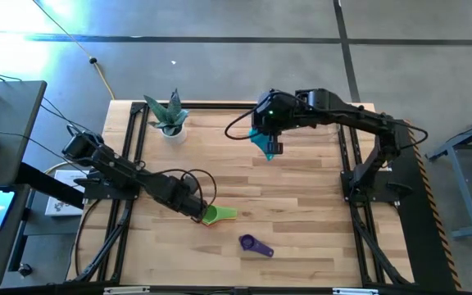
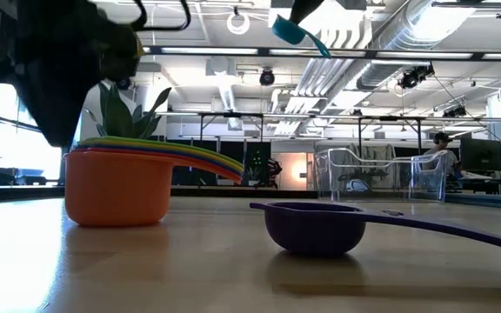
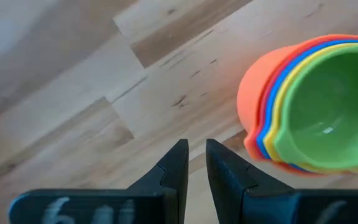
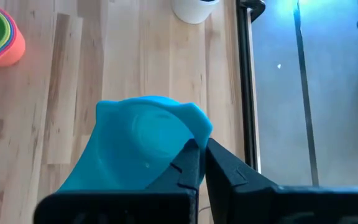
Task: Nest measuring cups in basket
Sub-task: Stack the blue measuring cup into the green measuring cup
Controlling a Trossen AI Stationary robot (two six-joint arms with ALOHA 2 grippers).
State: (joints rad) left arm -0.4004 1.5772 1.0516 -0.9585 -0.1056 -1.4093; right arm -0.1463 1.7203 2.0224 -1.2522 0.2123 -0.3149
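A nested stack of measuring cups [image 3: 316, 106], orange outermost and green innermost, stands on its base on the wooden table [image 1: 217, 215]. My left gripper [image 3: 196, 163] points down just beside the stack, its fingers a narrow gap apart with nothing between them. A purple cup [image 1: 255, 245] sits alone on its base near the front edge [image 2: 316, 228]. My right gripper [image 1: 270, 146] is high over the far middle, shut on a teal cup [image 4: 142, 146]. The clear basket [image 2: 381, 174] shows at the far side in the low view. My right gripper pinches the teal cup at the edge of its bowl [image 4: 190, 138] between its two fingers, slanting down from above. The cup is lifted well clear of the table, its open inside toward the wrist camera and its handle [image 2: 318, 45] slanting down free.
A white pot with a green plant [image 1: 170, 123] stands at the far left of the table. Black frame rails [image 1: 129, 147] run along the table's sides. A person [image 2: 442, 152] sits in the room beyond.
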